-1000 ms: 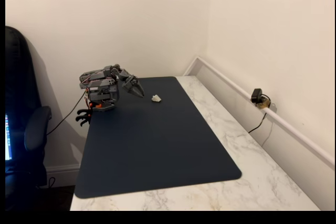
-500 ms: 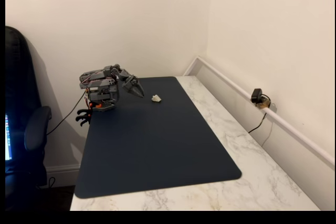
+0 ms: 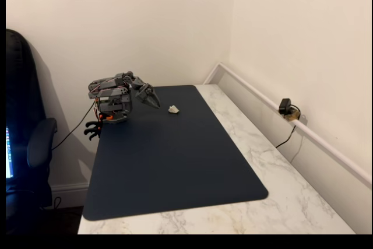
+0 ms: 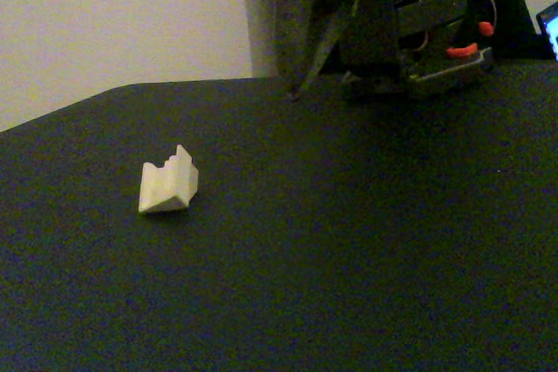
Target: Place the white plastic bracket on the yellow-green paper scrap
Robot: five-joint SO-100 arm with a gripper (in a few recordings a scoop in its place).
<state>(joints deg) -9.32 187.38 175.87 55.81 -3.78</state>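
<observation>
The jaws (image 3: 155,102) of the grey robot arm (image 3: 113,98) sit in the upper left of a fixed view looking down the desk, pointing down and to the right over the far end of a dark blue mat (image 3: 169,161); at this size I cannot tell whether they are apart or together, and they hold nothing. The white plastic bracket (image 3: 173,109) lies on the mat just to the right of the jaws, near but not touching them. The mat covers the left part of a marbled white surface (image 3: 274,173), and a small black camera (image 3: 285,108) sits on the ledge along the right wall. No yellow-green paper scrap can be made out on the mat here. In a fixed view set low on the mat, the bracket (image 4: 168,182) rests at middle left, an angular folded piece with its notched edge tilted upward, apart from everything else. The jaws (image 4: 296,84) hang at the top centre with their tips close above the mat, well to the right of the bracket; again their opening is unclear. The step in hand looks like the reach and grasp. To do it well, the jaws would likely need to part wide, swing over the bracket, line up across its narrow folded body, and descend squarely, since its sloped faces could slip out of an off-centre pinch.
</observation>
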